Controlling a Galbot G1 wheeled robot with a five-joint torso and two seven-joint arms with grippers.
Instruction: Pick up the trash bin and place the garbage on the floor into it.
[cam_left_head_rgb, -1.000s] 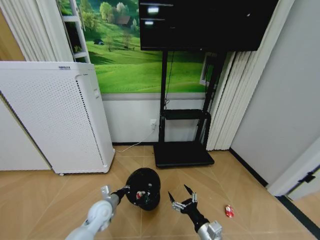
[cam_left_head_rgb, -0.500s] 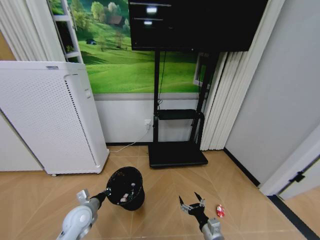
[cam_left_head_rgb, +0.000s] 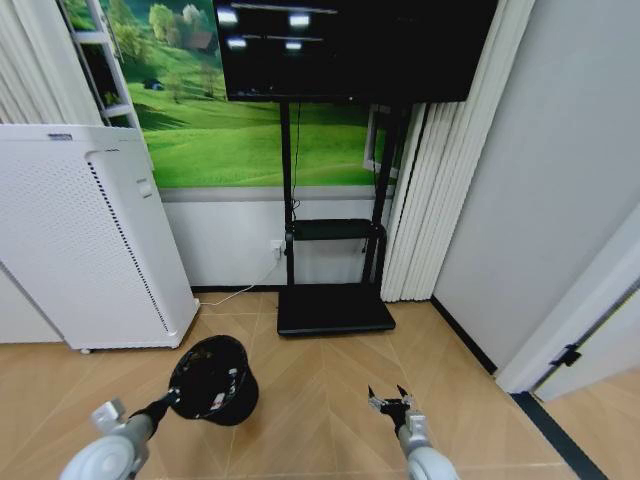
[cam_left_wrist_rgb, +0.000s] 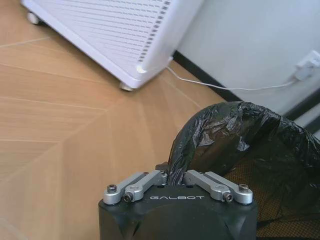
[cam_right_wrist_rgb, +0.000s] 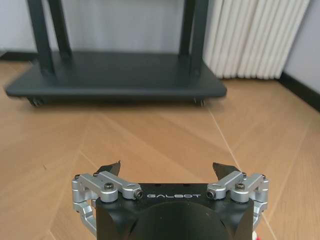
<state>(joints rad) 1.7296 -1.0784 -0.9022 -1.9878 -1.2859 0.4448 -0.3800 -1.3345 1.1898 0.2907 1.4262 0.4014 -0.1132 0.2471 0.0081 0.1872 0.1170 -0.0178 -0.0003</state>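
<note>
**Bin held by its rim on the left, right pincer spread over bare floor**

Your left gripper (cam_left_head_rgb: 172, 400) is clamped on the near rim of the trash bin (cam_left_head_rgb: 213, 378), pinching the black liner where it folds over the edge. In the left wrist view you see that gripper (cam_left_wrist_rgb: 170, 176) with its jaws drawn together on the crumpled liner, and the trash bin (cam_left_wrist_rgb: 260, 150) opening away from it, so the bin sits directly ahead of the fingertips and touching them. From the head view, the bin tilts its mouth toward you and lies on your left side, over the wooden floor (cam_left_head_rgb: 320, 400), near the white air purifier (cam_left_head_rgb: 90, 240) and in front of the black TV stand (cam_left_head_rgb: 333, 308).

Your right gripper (cam_left_head_rgb: 390, 402) hangs low on the right, well apart from the bin, with its two fingers spread and nothing between them. In the right wrist view you see the right gripper (cam_right_wrist_rgb: 169, 170) with its dark tips wide apart above bare floor, pointing toward the stand's base (cam_right_wrist_rgb: 115, 75) and the white curtain (cam_right_wrist_rgb: 260, 35) beyond.

Small pale bits show inside the bin in the head view; you cannot tell what they are.
</note>
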